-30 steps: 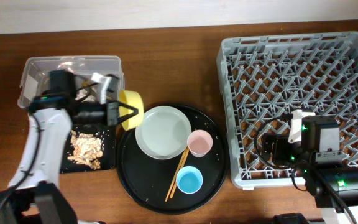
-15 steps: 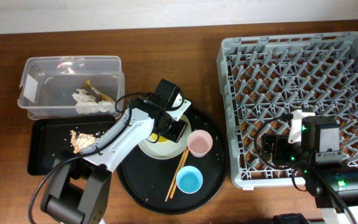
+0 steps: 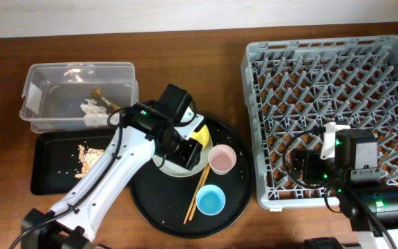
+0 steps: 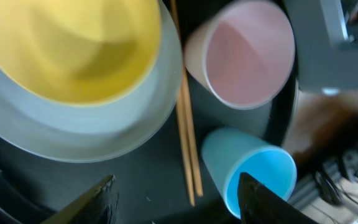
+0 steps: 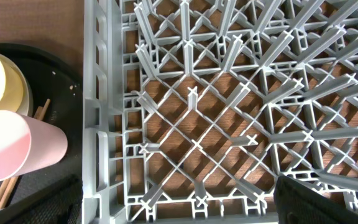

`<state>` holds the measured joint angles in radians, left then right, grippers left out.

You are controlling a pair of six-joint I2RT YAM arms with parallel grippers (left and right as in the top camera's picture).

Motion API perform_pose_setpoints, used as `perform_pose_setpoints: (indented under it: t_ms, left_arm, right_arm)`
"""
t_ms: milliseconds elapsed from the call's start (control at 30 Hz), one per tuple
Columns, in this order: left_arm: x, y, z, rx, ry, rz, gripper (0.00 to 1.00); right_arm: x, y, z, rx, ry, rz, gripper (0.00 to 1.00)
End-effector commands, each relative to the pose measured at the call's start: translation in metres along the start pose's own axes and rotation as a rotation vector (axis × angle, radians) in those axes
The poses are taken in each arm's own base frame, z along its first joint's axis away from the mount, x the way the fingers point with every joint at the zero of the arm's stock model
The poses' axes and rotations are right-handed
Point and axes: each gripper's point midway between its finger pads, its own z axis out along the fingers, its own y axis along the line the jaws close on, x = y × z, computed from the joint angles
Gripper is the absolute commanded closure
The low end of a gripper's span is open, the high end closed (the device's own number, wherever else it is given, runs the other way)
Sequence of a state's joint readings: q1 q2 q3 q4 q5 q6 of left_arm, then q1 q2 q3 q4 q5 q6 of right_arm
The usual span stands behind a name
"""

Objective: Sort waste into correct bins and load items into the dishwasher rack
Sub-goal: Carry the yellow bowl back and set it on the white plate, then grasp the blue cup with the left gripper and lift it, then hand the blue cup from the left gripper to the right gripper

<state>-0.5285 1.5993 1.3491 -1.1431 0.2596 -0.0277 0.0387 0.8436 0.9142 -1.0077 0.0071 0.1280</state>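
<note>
Just beside spread left end effector (image 4: 179, 198), yellow bowl (image 4: 73, 50) on plate (image 4: 107, 134)

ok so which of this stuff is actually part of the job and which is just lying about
Job: tissue, wrapper, food scraps; clear tub, black rectangular tray; plate, yellow bowl, pink cup, blue cup, chopsticks; dishwasher rack.
Lying about: round black tray, only carrying the dishes; wooden table.

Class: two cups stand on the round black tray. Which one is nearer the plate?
The pink cup: it stands right beside the plate. The light blue cup stands clearly farther from it.
</note>
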Motion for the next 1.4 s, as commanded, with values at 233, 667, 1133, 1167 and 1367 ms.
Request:
perform_pose_setpoints:
  t_ms: [233,667,1133,1167,1367]
  left_arm:
    - [0.078,-0.044,0.076,0.108,0.213,0.053,0.54]
    - [0.028,-0.011,-0.027,0.022,-0.164,-0.035,1.00]
    - [-0.087,-0.042,-0.087,1.099,-0.405,-0.035,1.00]
    - [-0.087,-0.046,-0.081,1.106,-0.384,-0.037,1.00]
    - [-0.080,-0.076,-0.074,1.133,-0.325,0.017,1.00]
  right_arm:
    - [-0.005,0.000,-0.004,-0.001,-0.014,0.010,0.01]
    - [-0.019,-0.008,-0.006,0.041,-0.072,0.054,0.01]
    - [-0.044,0.168,-0.028,-1.226,-0.047,-0.237,0.01]
    - [-0.047,0.172,-0.034,-1.300,-0.061,-0.248,0.01]
    - [-0.060,0.179,-0.043,-1.465,-0.145,-0.324,0.01]
